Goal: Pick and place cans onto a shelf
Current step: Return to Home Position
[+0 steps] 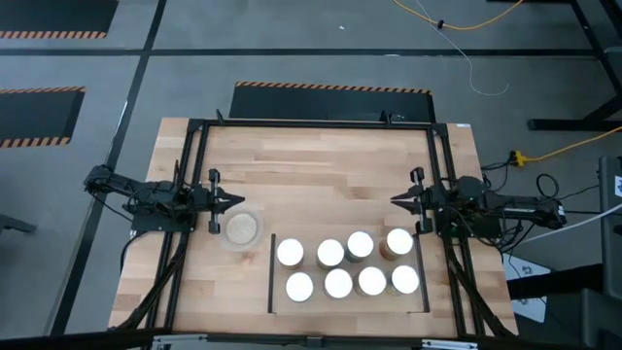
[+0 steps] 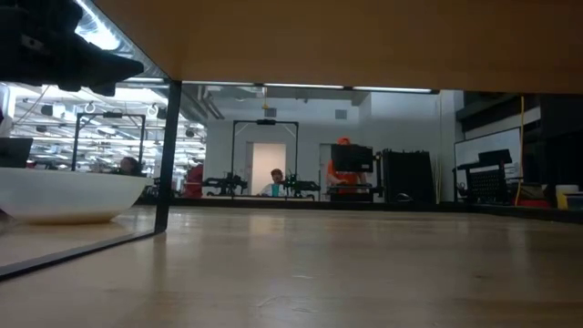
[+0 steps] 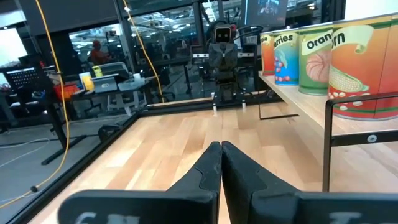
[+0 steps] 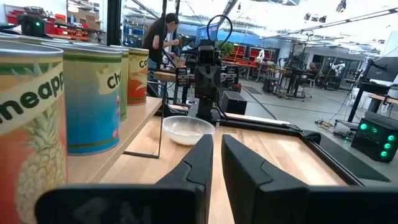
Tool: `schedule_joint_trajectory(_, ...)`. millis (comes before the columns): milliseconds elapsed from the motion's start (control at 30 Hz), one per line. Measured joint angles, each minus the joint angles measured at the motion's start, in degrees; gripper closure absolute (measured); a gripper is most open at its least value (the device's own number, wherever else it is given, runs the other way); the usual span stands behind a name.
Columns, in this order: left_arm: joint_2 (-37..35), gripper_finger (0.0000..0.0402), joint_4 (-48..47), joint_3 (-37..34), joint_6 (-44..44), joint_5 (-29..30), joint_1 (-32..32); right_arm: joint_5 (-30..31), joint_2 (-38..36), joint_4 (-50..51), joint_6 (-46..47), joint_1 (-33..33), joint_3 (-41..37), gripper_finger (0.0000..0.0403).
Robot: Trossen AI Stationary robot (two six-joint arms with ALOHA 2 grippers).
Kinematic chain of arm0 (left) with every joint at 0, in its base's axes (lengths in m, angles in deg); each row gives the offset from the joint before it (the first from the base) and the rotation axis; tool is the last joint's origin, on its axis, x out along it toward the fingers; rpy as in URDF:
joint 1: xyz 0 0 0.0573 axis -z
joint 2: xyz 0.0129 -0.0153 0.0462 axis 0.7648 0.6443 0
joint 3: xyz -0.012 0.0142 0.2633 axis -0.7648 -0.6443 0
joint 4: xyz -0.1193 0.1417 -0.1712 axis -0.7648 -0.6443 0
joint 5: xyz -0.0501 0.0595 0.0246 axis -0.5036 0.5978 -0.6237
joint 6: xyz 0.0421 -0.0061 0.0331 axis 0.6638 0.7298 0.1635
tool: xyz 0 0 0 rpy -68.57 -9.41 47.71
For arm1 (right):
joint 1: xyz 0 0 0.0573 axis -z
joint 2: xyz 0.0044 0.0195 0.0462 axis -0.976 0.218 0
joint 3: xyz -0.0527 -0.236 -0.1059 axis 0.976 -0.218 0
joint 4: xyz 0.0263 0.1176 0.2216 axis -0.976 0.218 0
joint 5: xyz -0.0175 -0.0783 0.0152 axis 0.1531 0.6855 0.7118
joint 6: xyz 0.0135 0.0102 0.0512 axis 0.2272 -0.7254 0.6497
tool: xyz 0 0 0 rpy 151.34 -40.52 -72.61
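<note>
From above, eight cans (image 1: 330,253) stand on the shelf (image 1: 352,303) in two rows of four, silver tops up, at the near middle of the table (image 1: 321,160). The back row is a little uneven. The left gripper (image 1: 229,201) hovers at the table's left side, pointing inward, just beside a clear dish (image 1: 242,228) that sits left of the shelf. The right gripper (image 1: 396,200) hovers at the right side, pointing inward, just behind the shelf's right end. Both come to a closed point and hold nothing. At table height, the shelf's wooden underside runs across the top, one black bar (image 2: 169,155) drops to the table, and the dish shows at the left under a dark arm part. From the left wrist, that arm's fingers (image 3: 208,163) meet at their tips with nothing between them. The cans stand in a row on the shelf, their fruit and corn labels showing, and the right arm faces from across the table. From the right wrist, its fingers (image 4: 198,158) are all but together, a thin slit between them, empty. Cans line the shelf, with the dish and left arm beyond and a person (image 4: 161,37) in the room.
</note>
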Motion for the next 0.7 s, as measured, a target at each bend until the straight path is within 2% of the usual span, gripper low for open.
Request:
schedule_joint_trajectory(467,0.00,0.0389,-0.07,0.00,0.34,-0.17,0.00,-0.26,0.00,-0.11,0.00,0.00,0.02,0.0363)
schedule_joint_trajectory(700,0.00,0.0399,-0.09,0.00,0.48,-0.19,0.00,-0.28,0.00,-0.14,0.00,0.01,0.02,0.0363)
